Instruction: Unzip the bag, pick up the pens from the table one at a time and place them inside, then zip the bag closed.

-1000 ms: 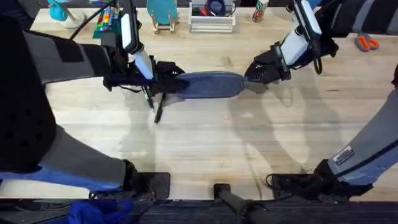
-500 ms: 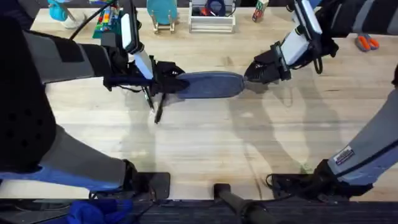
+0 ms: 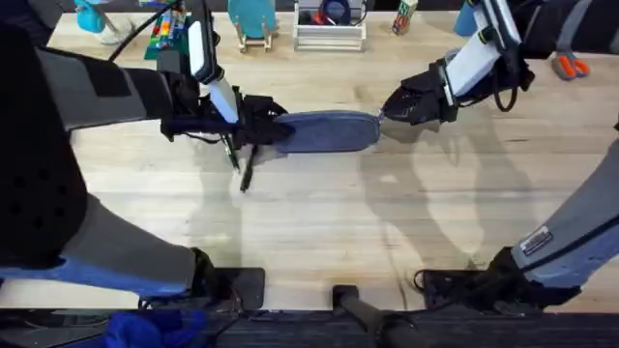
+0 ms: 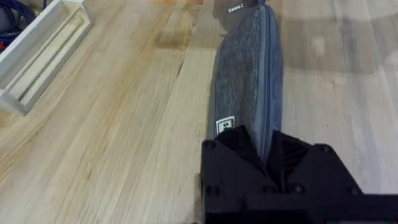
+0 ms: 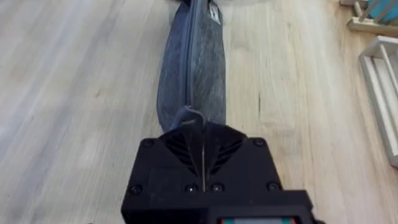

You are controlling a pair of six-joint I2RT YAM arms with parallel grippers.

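The blue-grey bag (image 3: 324, 131) lies lengthwise across the middle of the table (image 3: 319, 222), its zipper closed along the top. My left gripper (image 3: 267, 131) is shut on the bag's left end; in the left wrist view the fingers (image 4: 239, 149) pinch the fabric of the bag (image 4: 245, 74). My right gripper (image 3: 387, 108) is at the bag's right end, shut, with the small metal zipper pull (image 5: 188, 115) running into its fingertips. A dark pen (image 3: 247, 173) lies on the table just in front of the left gripper.
Along the far edge stand a white rack (image 3: 329, 34), a teal and wood stand (image 3: 253, 24) and a colourful item (image 3: 166, 29). Orange-handled scissors (image 3: 572, 66) lie at the far right. Bare wood stretches in front of the bag.
My right gripper has shifted slightly right and toward the far edge at the bag's right end. The left gripper, the bag and the pen have stayed put.
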